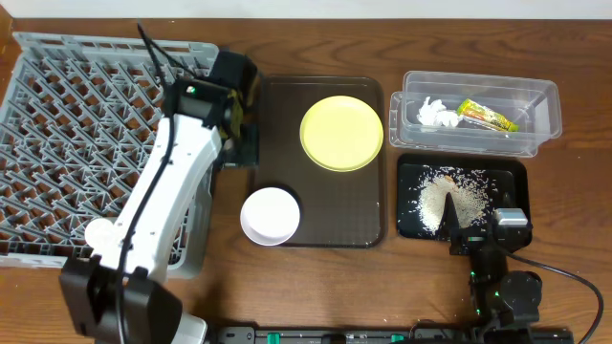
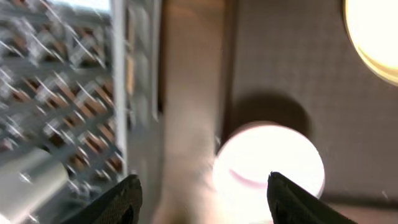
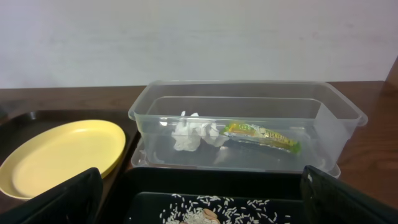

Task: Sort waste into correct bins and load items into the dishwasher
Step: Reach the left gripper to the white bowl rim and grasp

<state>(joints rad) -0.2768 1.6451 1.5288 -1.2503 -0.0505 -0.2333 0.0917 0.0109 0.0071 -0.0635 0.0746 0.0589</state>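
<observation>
My left gripper [image 1: 241,143] [image 2: 205,199] is open and empty, above the gap between the grey dish rack [image 1: 86,124] [image 2: 56,93] and the brown tray. The white-pinkish bowl [image 1: 270,216] [image 2: 267,165] lies just ahead of it, blurred. The yellow plate [image 1: 341,133] [image 2: 373,31] [image 3: 62,155] rests on the brown tray. The clear tub [image 1: 545,105] [image 3: 336,124] holds the tissue [image 1: 435,113] [image 3: 196,134] and wrapper [image 1: 488,116] [image 3: 261,134]. The black tray [image 1: 512,172] [image 3: 149,205] holds rice scraps [image 1: 449,196] [image 3: 249,208]. My right gripper [image 1: 478,227] [image 3: 202,205] is open and empty at the black tray's near edge. A small white cup [image 1: 98,234] sits at the rack's front. The blue bowl is partly visible in the rack; the chopsticks are not visible.
The dark brown serving tray [image 1: 363,210] [image 2: 348,112] lies between the rack and the bins. My white left arm [image 1: 163,191] crosses the rack's right side and hides part of it. Bare wooden table [image 1: 574,220] surrounds everything.
</observation>
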